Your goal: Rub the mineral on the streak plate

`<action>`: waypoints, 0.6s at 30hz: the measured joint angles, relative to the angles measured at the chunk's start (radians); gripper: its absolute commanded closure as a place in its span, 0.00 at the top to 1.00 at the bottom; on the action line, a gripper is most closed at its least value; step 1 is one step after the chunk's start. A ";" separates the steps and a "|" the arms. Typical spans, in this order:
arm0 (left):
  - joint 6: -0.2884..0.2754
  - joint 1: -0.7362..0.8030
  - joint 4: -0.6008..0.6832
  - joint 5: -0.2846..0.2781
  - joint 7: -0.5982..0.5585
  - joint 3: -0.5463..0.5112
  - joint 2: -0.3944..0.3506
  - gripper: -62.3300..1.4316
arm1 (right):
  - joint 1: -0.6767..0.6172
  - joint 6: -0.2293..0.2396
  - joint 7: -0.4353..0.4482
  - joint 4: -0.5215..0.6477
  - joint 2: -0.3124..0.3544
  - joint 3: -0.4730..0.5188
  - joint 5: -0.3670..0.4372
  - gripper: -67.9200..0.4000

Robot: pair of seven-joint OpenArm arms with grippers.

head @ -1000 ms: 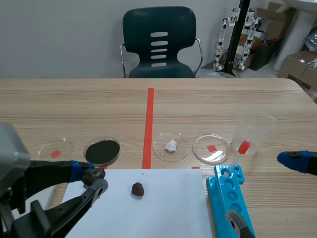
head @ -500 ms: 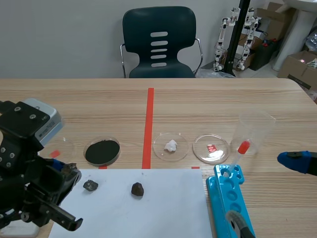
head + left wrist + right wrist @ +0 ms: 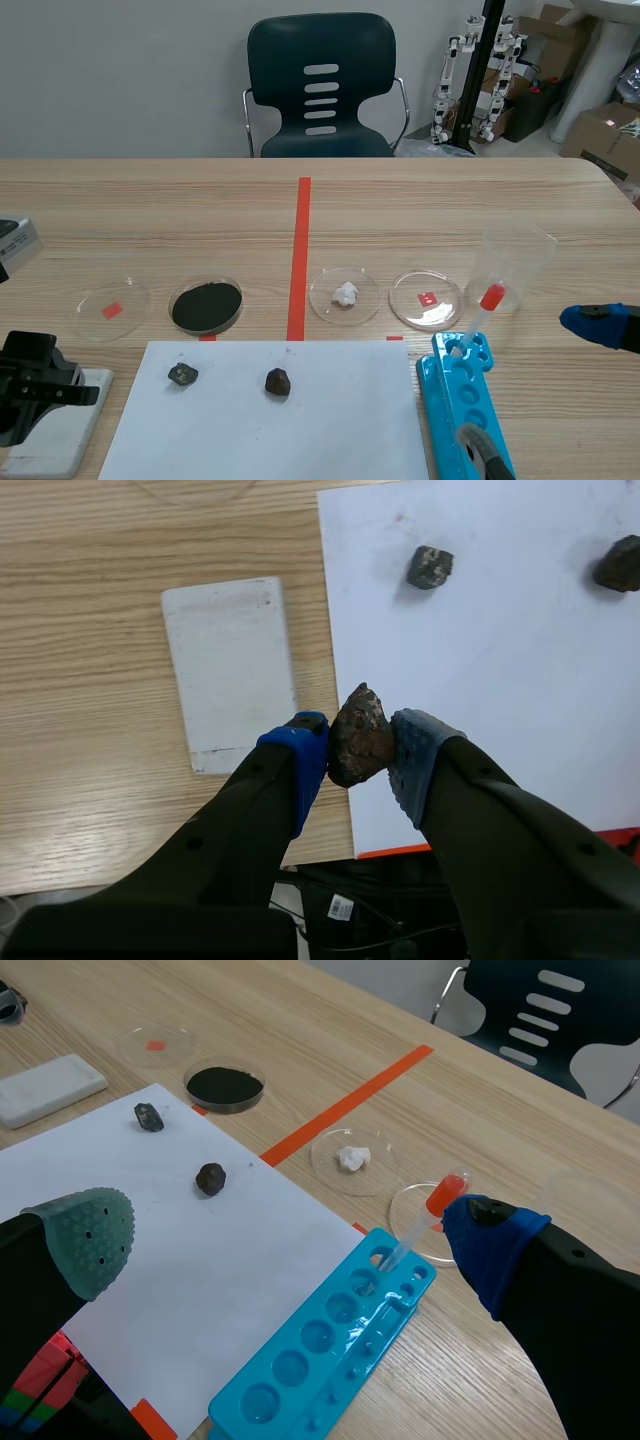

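My left gripper (image 3: 360, 748) is shut on a rusty brown mineral (image 3: 360, 736), held in the air over the left edge of the white paper (image 3: 500, 650). The white streak plate (image 3: 230, 670) lies flat on the table just ahead of and beside the gripper; in the scene view the streak plate (image 3: 55, 435) sits at the near left, partly under the left arm (image 3: 30, 385). Two other minerals rest on the paper: a grey one (image 3: 182, 375) and a dark brown one (image 3: 278, 381). My right gripper (image 3: 290, 1240) is open and holds nothing, near the table's right edge.
Several petri dishes stand in a row beyond the paper: an empty one (image 3: 110, 305), one with black powder (image 3: 206, 305), one with a white lump (image 3: 345, 295), another empty one (image 3: 427, 298). A clear cup (image 3: 515, 262), a red-bulbed dropper (image 3: 482, 308) and a blue well tray (image 3: 465, 410) sit at the right.
The left arm has drawn back from over the paper to the near left, over the streak plate, carrying the brown mineral. The grey mineral on the paper is now uncovered. The right arm stayed still.
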 measured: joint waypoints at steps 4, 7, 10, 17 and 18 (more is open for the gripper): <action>-0.022 -0.103 -0.132 -0.009 0.052 0.001 -0.001 0.16 | 0.000 0.000 0.000 0.000 0.000 0.000 0.000 0.96; -0.040 -0.196 -0.231 -0.008 0.083 0.002 0.000 0.16 | 0.000 0.000 0.000 0.000 0.000 0.000 0.000 0.96; -0.049 -0.294 -0.303 -0.010 0.087 0.021 -0.006 0.16 | 0.000 0.000 0.000 0.000 0.000 0.000 0.000 0.96; -0.058 -0.449 -0.479 -0.069 0.114 0.127 -0.061 0.16 | 0.000 0.000 0.000 0.000 0.000 0.000 0.000 0.96; -0.064 -0.466 -0.505 -0.074 0.114 0.137 -0.061 0.16 | 0.000 0.000 0.000 0.000 0.000 0.000 0.000 0.96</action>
